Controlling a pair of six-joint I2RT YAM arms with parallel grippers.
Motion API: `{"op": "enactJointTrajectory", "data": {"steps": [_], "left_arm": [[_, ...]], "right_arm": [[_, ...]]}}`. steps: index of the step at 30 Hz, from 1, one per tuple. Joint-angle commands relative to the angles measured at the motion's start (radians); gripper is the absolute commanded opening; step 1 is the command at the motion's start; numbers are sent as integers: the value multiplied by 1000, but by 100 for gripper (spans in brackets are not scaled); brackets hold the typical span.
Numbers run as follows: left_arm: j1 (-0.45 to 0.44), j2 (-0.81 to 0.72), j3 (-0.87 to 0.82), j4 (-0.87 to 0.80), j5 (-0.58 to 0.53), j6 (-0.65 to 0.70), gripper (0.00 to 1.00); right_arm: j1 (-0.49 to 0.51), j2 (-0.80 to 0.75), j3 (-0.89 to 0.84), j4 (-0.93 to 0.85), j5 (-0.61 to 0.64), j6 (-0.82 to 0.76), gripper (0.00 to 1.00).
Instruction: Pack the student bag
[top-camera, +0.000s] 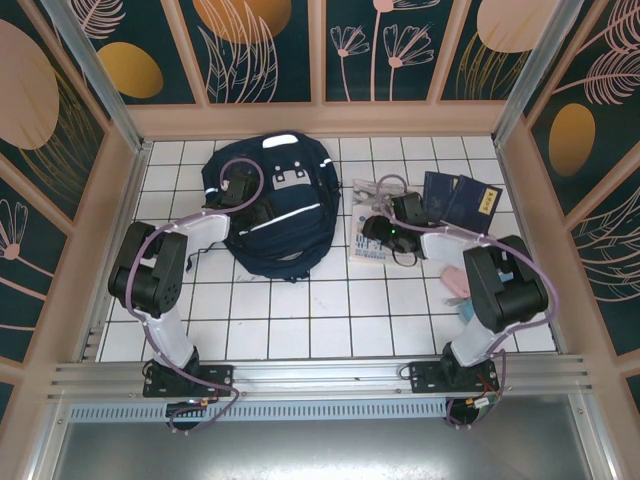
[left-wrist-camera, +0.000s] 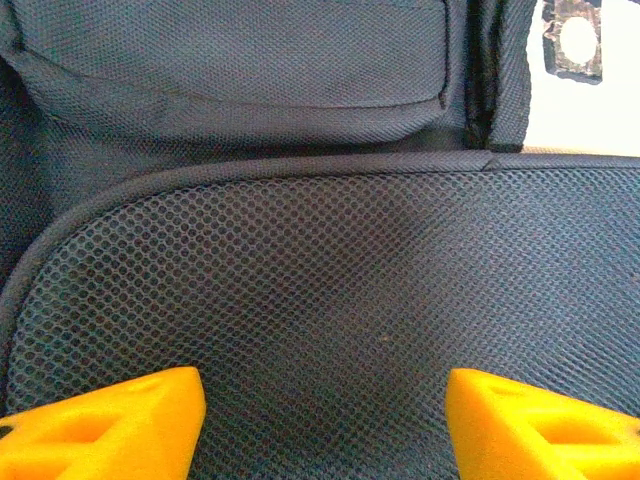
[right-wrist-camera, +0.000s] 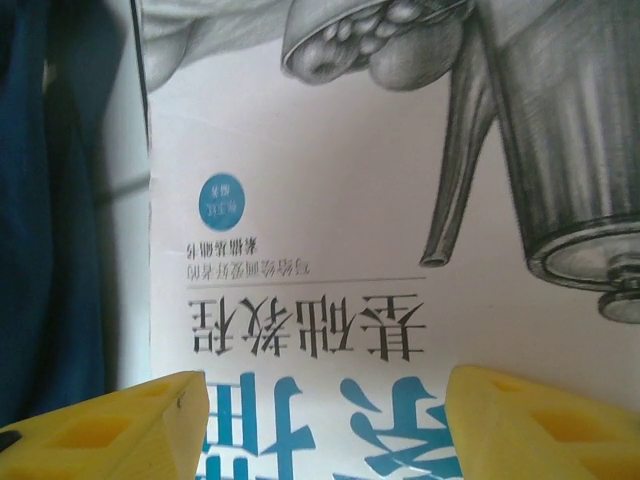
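Yellow-fingered right gripper (right-wrist-camera: 325, 425) gapes empty over the drawing book (right-wrist-camera: 330, 250), so I'd pinch its edge; left gripper (left-wrist-camera: 325, 420), open and empty too, faces the student bag (left-wrist-camera: 320, 270).

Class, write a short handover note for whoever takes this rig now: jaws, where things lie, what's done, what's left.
Left gripper: jaws open, empty, over the student bag.
Right gripper: jaws open, empty, over the white drawing book beside the bag.
Two blue booklets lie right of the book.
Done: nothing visibly packed.
To do: load book and booklets.
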Motion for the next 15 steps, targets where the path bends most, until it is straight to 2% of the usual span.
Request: {"op": "enactJointTrajectory", "data": {"steps": [1,4,8,12,15], "left_arm": [[14,-51,-25,-62,29,18,67],[9,-94,-24,-63,70,16,68],[-34,-170,1,-100,121,27,68],[-132,-196,33,-128,123,16,70],[-220,-181,70,-126,119,-12,71]], "right_arm": [[61,-46,-60,-219,-4,38,65],[43,-146,-30,-257,28,28,67],[-63,-209,10,-293,53,-48,69],[-169,-198,4,-306,75,-99,71],[-238,-222,-59,-234,27,-106,80]]}}
